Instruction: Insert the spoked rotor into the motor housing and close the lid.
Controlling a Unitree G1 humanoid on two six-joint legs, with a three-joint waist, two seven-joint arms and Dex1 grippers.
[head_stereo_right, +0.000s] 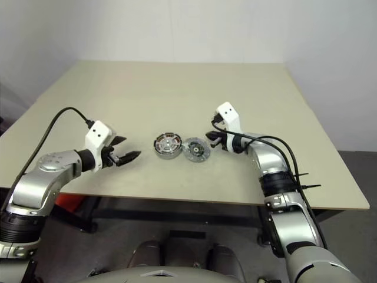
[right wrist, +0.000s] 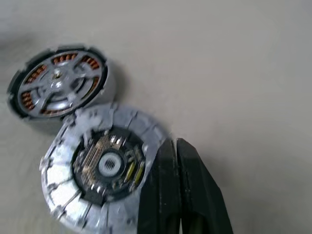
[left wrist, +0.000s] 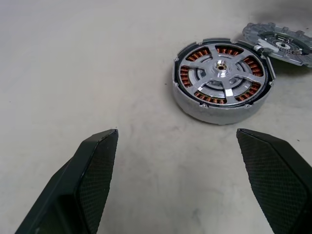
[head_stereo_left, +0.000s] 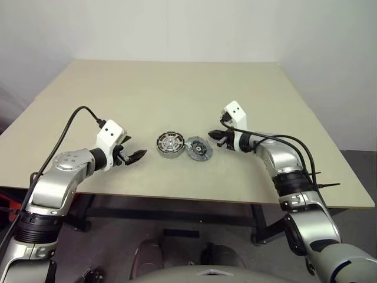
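- Silver motor housing (head_stereo_left: 170, 144) sits mid-worktop (head_stereo_left: 177, 88), spoked rotor (left wrist: 222, 73) already seated inside, copper windings showing between the spokes.
- Grey notched lid (head_stereo_left: 199, 148) lies right beside it, edges touching, inner face up, not on the housing.
- Left gripper (head_stereo_left: 136, 157) hangs near the housing, fingers (left wrist: 92, 170) wide apart, empty.
- Right gripper (head_stereo_left: 217, 136) sits just beside the lid, fingers (right wrist: 187, 180) pressed together, holding nothing.

The motor housing (left wrist: 220, 83) sat flat on the table, open side up, copper windings showing between the wide silver spokes of the spoked rotor (left wrist: 222, 72), which was seated inside. The lid (right wrist: 100, 168), grey and notched at its edge, lay touching the housing's rim at its 3 o'clock, circuit side up.
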